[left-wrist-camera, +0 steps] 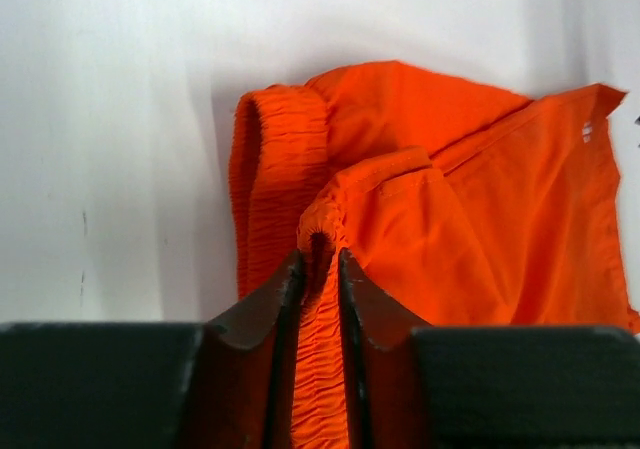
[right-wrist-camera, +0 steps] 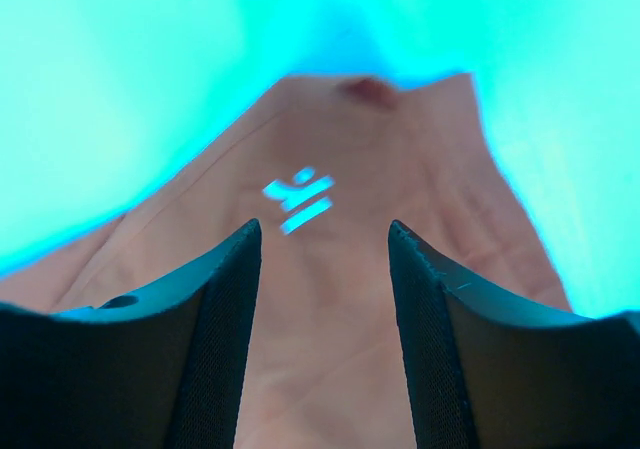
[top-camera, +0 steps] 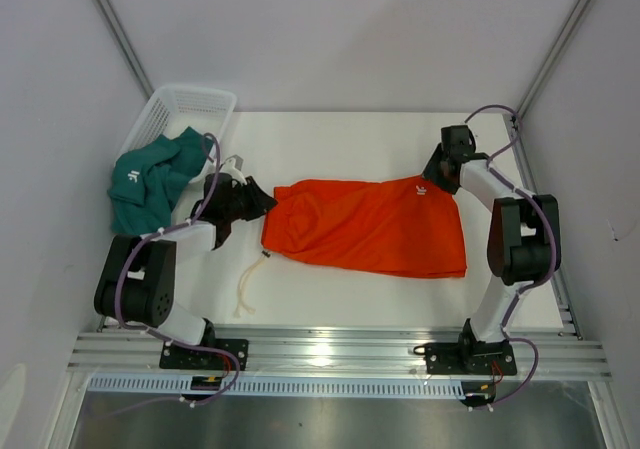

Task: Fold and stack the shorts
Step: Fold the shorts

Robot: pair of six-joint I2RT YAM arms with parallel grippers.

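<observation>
As left gripper [left-wrist-camera: 318, 261] opens at bright orange fabric shorts' waistband, 9 o'clock, for folding, right gripper [right-wrist-camera: 322, 234] hovers open, 2 o'clock.

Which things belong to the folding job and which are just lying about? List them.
Job: orange shorts, by the opening left gripper; green shorts; right gripper, open over the orange pair.
Lying about: white basket.

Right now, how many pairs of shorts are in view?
2. The orange shorts lie spread mid-table, waistband by the opening left gripper. The teal shorts spill over the near end of the white mesh basket, far left. Others could be hidden under them.
</observation>
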